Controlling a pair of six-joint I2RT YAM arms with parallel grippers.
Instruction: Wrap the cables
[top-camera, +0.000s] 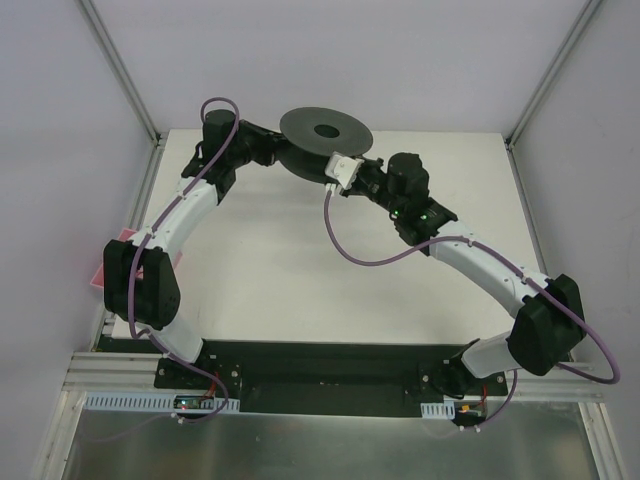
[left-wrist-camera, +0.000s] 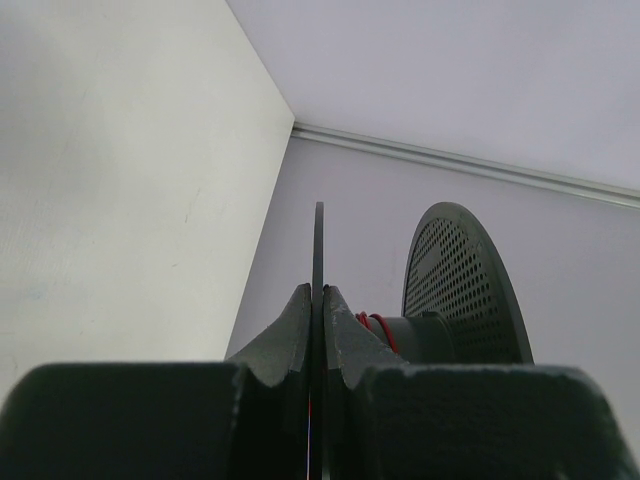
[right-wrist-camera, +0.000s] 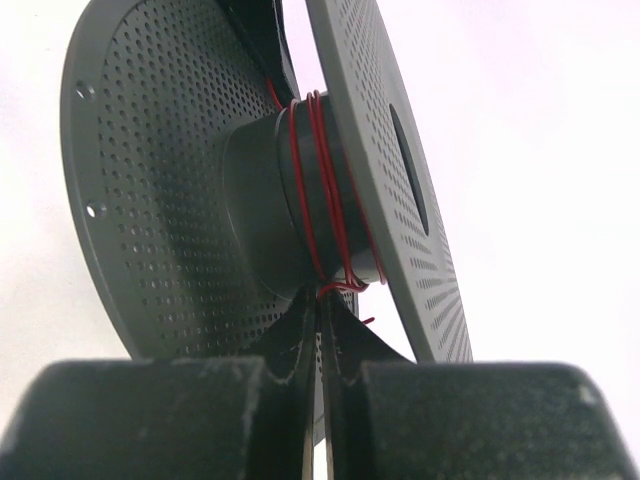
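Note:
A dark grey spool (top-camera: 325, 130) with two perforated flanges is held up at the back of the table. My left gripper (top-camera: 272, 152) is shut on the thin edge of one flange (left-wrist-camera: 319, 250); the other flange (left-wrist-camera: 465, 285) and the hub stand to its right. The thin red cable (right-wrist-camera: 322, 185) is wound a few turns round the hub (right-wrist-camera: 262, 195) and also shows in the left wrist view (left-wrist-camera: 378, 326). My right gripper (right-wrist-camera: 322, 302) sits just under the hub, jaws pinched together on the red cable where it leaves the windings. A short red end (right-wrist-camera: 368, 321) sticks out beside the fingers. The cable is too thin to make out in the top view.
A pink object (top-camera: 108, 262) lies at the table's left edge. Aluminium frame posts (top-camera: 120, 65) and white walls close in the back corners. Thick purple robot cables (top-camera: 375, 262) loop off both arms over the table.

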